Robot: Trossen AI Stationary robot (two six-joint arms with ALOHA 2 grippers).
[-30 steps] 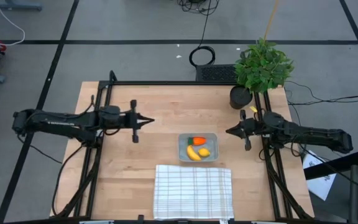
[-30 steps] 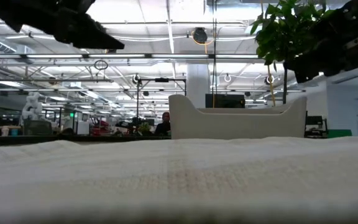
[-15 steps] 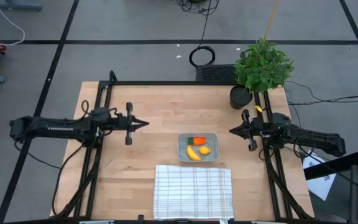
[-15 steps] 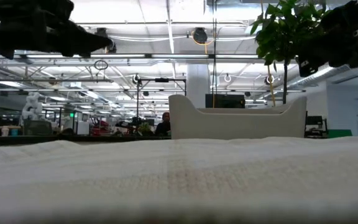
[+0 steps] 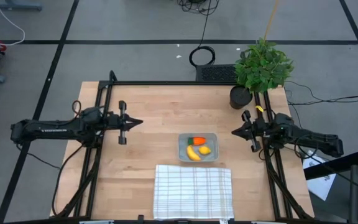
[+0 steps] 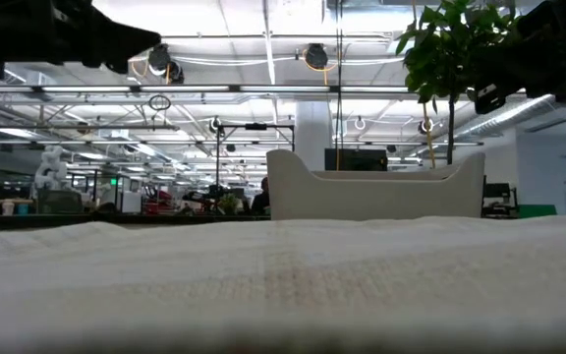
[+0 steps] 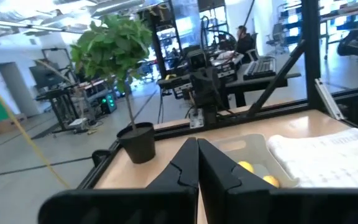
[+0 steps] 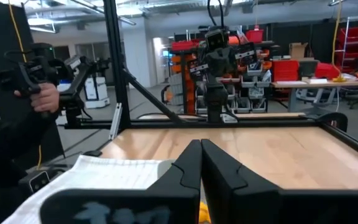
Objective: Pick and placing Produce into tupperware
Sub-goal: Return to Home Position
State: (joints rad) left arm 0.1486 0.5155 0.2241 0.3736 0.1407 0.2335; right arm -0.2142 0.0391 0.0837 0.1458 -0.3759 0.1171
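Note:
The tupperware (image 5: 197,147) stands on the wooden table, a shallow grey tub. The produce lies inside it: an orange carrot (image 5: 197,140), a yellow banana (image 5: 193,153) and a round yellow fruit (image 5: 204,150). My left gripper (image 5: 140,122) hovers shut and level to the left of the tub, pointing toward it, with nothing in it. My right gripper (image 5: 234,132) hovers shut to the tub's right, also pointing at it. In the left wrist view the shut fingers (image 7: 197,149) stand before the tub (image 7: 248,144), in which yellow pieces (image 7: 245,166) show.
A white grid-patterned cloth (image 5: 193,191) lies at the near edge, just in front of the tub. A leafy potted plant (image 5: 263,65) stands at the far right corner. A person's arm shows by the table's near side in the right wrist view.
My left gripper has drawn back toward the table's left edge, away from the tub, and has tipped up from a downward slant to level. It has stayed shut. The tub and the produce have kept still.

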